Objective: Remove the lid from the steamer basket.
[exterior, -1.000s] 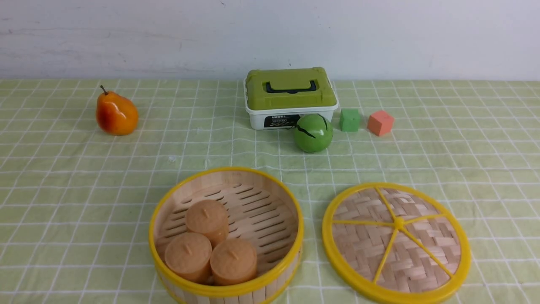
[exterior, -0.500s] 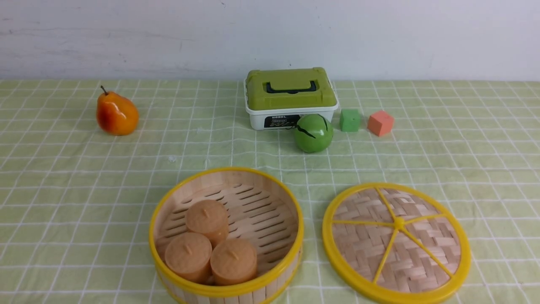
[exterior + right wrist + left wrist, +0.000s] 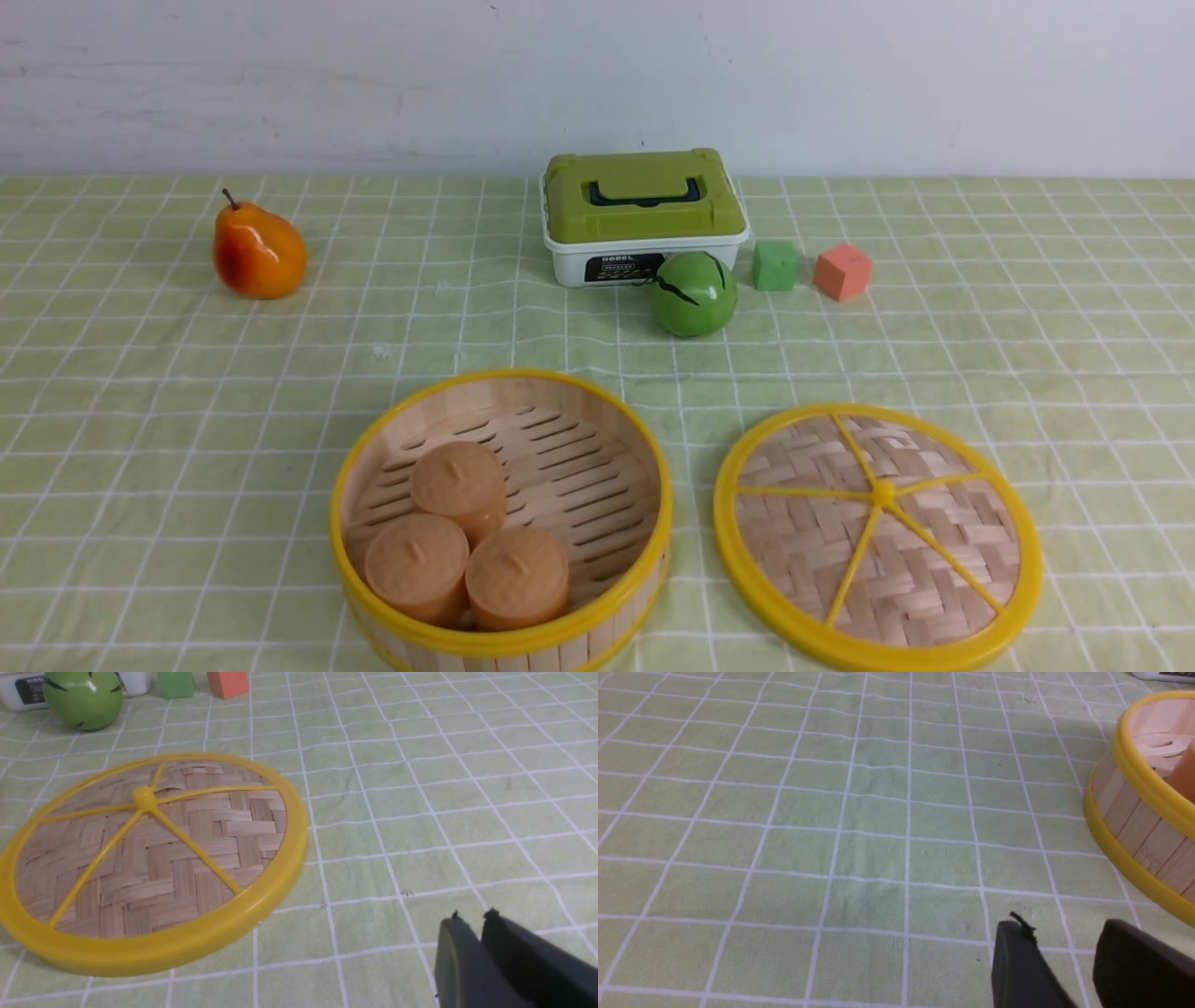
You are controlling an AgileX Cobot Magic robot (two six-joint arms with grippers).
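You had the lid (image 3: 878,537) flat beside the steamer basket (image 3: 501,523) (already off); left end effector (image 3: 1064,956) spread, right end effector (image 3: 472,933) pressed together, both empty.

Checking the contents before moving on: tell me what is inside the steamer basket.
Three orange-brown round cakes sit clustered in the steamer basket, on its slotted floor. The floor beneath them is hidden. The lid lies beside it.

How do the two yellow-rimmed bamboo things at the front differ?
The steamer basket is a walled tub with a slotted floor, holding three tan cakes; the lid is a flat woven disc with yellow spokes, holding nothing. The basket stands left, the lid lies right, apart on the cloth. Both are round, pale bamboo.
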